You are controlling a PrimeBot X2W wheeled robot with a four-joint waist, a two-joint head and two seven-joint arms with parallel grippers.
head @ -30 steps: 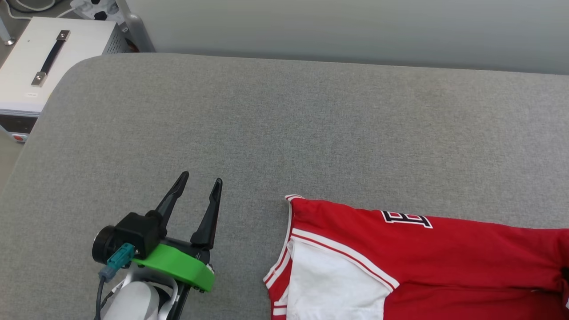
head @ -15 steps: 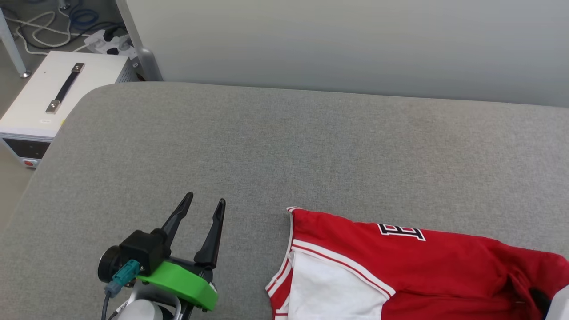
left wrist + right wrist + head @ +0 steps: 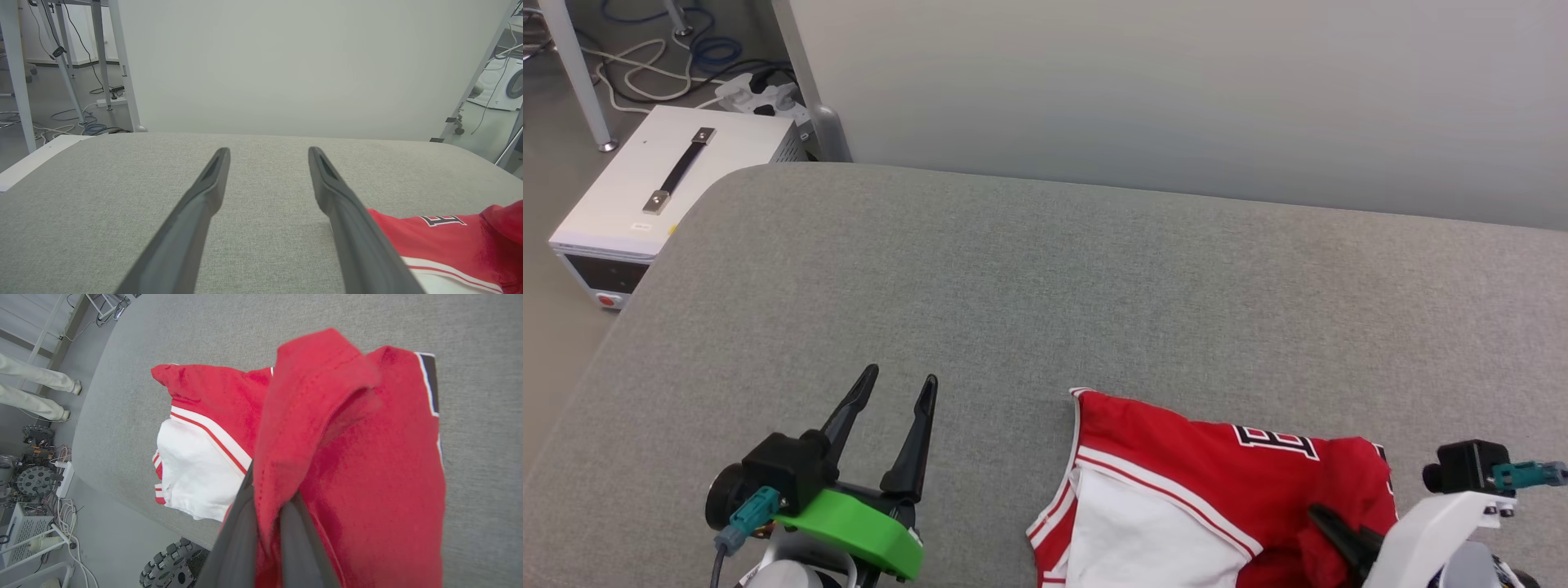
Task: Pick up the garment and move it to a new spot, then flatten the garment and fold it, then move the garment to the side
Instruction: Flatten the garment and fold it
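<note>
The garment (image 3: 1168, 482), red with a white sleeve, striped trim and black-white lettering, lies bunched at the near right of the grey padded table (image 3: 1045, 286). My right gripper (image 3: 1331, 524) is shut on a fold of its red cloth, lifted over the rest. In the right wrist view that fold of the garment (image 3: 367, 457) drapes over the right gripper (image 3: 269, 494) and hides the fingertips. My left gripper (image 3: 901, 377) hovers open over bare table, left of the garment and apart from it. In the left wrist view the left gripper (image 3: 268, 152) holds nothing, and the garment (image 3: 441, 241) lies at its right.
A white box with a black handle (image 3: 662, 188) stands on the floor beyond the table's left corner, with cables and a power strip (image 3: 760, 86) behind it. A pale wall panel (image 3: 1176, 90) backs the table. A person's legs (image 3: 32, 388) stand off the table's side.
The head camera has shifted. My right gripper has come into view and drawn the garment's right part leftward, bunching it over itself. The left gripper has stayed open in place.
</note>
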